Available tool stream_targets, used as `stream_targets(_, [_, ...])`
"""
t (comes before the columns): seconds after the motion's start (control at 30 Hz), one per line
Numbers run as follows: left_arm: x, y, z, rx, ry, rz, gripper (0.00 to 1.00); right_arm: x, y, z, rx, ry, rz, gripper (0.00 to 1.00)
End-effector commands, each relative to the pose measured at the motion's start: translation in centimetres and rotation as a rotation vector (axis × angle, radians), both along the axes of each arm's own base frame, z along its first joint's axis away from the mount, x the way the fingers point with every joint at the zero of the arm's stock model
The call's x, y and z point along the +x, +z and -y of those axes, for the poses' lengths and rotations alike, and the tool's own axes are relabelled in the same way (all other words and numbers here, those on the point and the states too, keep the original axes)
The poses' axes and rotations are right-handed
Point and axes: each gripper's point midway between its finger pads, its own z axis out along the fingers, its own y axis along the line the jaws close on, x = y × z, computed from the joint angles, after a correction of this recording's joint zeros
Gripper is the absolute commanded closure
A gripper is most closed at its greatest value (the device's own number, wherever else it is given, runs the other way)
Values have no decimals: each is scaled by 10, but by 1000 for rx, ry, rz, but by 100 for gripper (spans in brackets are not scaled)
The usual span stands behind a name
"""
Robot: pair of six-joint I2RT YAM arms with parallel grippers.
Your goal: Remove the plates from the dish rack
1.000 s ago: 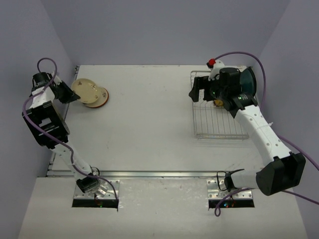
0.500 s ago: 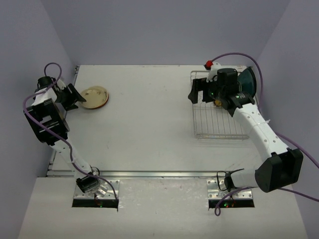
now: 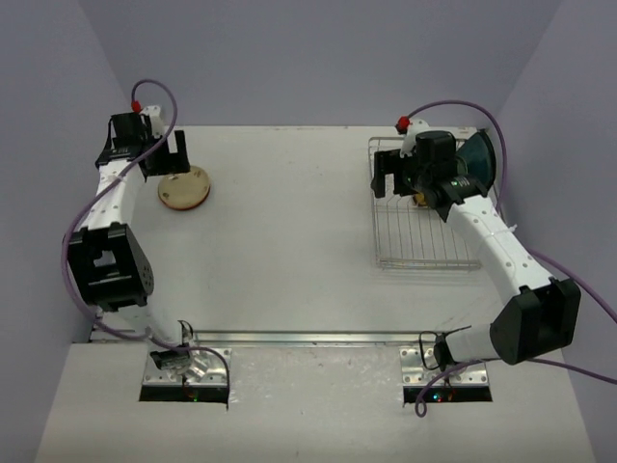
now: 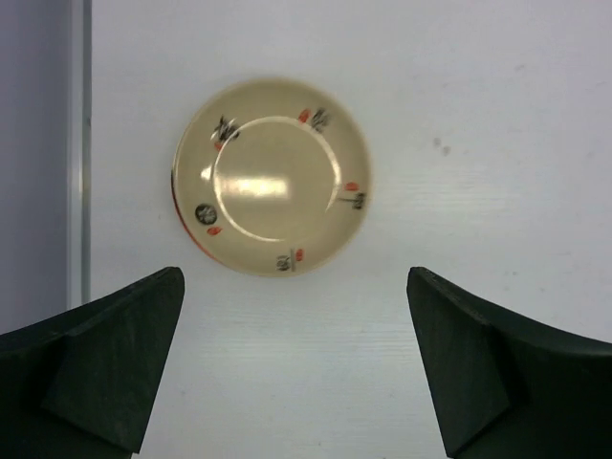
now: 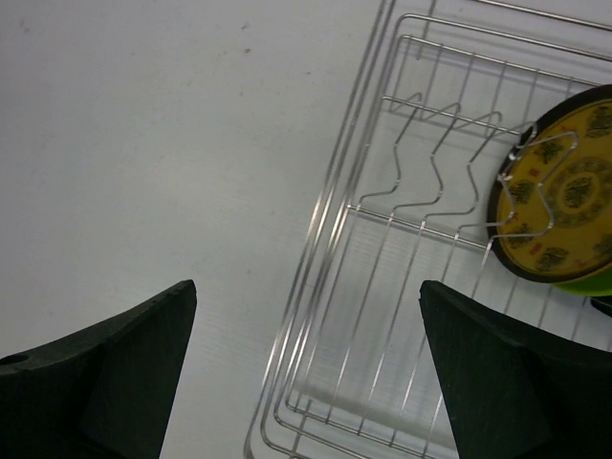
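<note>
A cream plate point(image 4: 273, 177) with small painted marks lies flat on a stack of plates point(image 3: 184, 188) at the table's far left; a red rim point(image 4: 191, 247) shows beneath it. My left gripper point(image 3: 164, 157) point(image 4: 296, 373) hovers above and just beside that stack, open and holding nothing. The silver dish rack point(image 3: 424, 231) point(image 5: 382, 287) sits at the far right. A yellow plate point(image 5: 564, 206) stands in its tines, with a green edge point(image 5: 585, 283) behind it and a dark-teal plate point(image 3: 480, 159) at the far end. My right gripper point(image 3: 386, 178) point(image 5: 306, 373) is open over the rack's left rim.
Purple walls close in the left and right sides. The table's left edge point(image 4: 78, 143) runs close to the plate stack. A metal rail point(image 3: 289, 338) crosses the near edge in front of the arm bases.
My left gripper opened and let go of the cream plate, which now lies flat on the stack; the arm then drew back toward the far side. The right gripper shifted slightly over the rack.
</note>
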Motion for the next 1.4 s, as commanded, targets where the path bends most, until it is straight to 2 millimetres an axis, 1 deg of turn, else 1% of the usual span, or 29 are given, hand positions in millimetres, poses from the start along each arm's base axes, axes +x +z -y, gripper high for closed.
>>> stream_targets(0.0, [-8, 101, 16, 276, 7, 310, 0, 30, 19, 51, -195, -206, 116, 1])
stream_targets(0.03, [-12, 111, 35, 333, -14, 355, 0, 33, 18, 61, -218, -247, 114, 1])
stream_targets(0.07, [-16, 121, 65, 366, -63, 401, 0, 34, 15, 68, -232, -269, 106, 1])
stream_targets(0.1, [-20, 122, 89, 404, -98, 427, 0, 36, 11, 72, -233, -283, 95, 1])
stream_targets(0.13, [-24, 119, 99, 448, -101, 431, 0, 37, 8, 77, -228, -295, 88, 1])
stream_targets(0.17, [-25, 114, 102, 476, -92, 422, 0, 38, 7, 80, -220, -303, 82, 1])
stream_targets(0.2, [-27, 109, 123, 490, -124, 423, 0, 40, 3, 84, -210, -314, 70, 1])
stream_targets(0.23, [-30, 102, 129, 509, -121, 410, 0, 41, -1, 90, -189, -324, 59, 1])
stream_targets(0.3, [-31, 93, 152, 507, -162, 401, 0, 44, -9, 99, -159, -340, 32, 1])
stream_targets(0.4, [-32, 83, 172, 509, -196, 384, 0, 46, -22, 111, -152, -354, 4, 2])
stream_targets(0.47, [-31, 81, 178, 502, -194, 381, 0, 48, -28, 119, -151, -362, -4, 2])
stream_targets(0.53, [-30, 81, 184, 486, -199, 382, 0, 51, -33, 121, -148, -358, -11, 2])
stream_targets(0.57, [-30, 79, 187, 485, -206, 378, 0, 52, -32, 119, -138, -347, -9, 2])
stream_targets(0.67, [-29, 80, 192, 487, -217, 373, 0, 56, -39, 117, -127, -323, -21, 4])
stream_targets(0.77, [-30, 81, 193, 488, -220, 372, 0, 61, -40, 117, -130, -320, -13, 6])
stream_targets(0.83, [-32, 81, 193, 491, -223, 370, 0, 67, -44, 121, -136, -333, -19, 10])
stream_targets(0.93, [-33, 83, 193, 494, -221, 372, 0, 73, -44, 128, -151, -358, -19, 12])
stream_targets(1.23, [-32, 81, 194, 491, -221, 368, 0, 78, -44, 140, -185, -386, -18, 16])
stream_targets(1.37, [-31, 82, 194, 491, -219, 370, 0, 81, -49, 140, -181, -382, -25, 19])
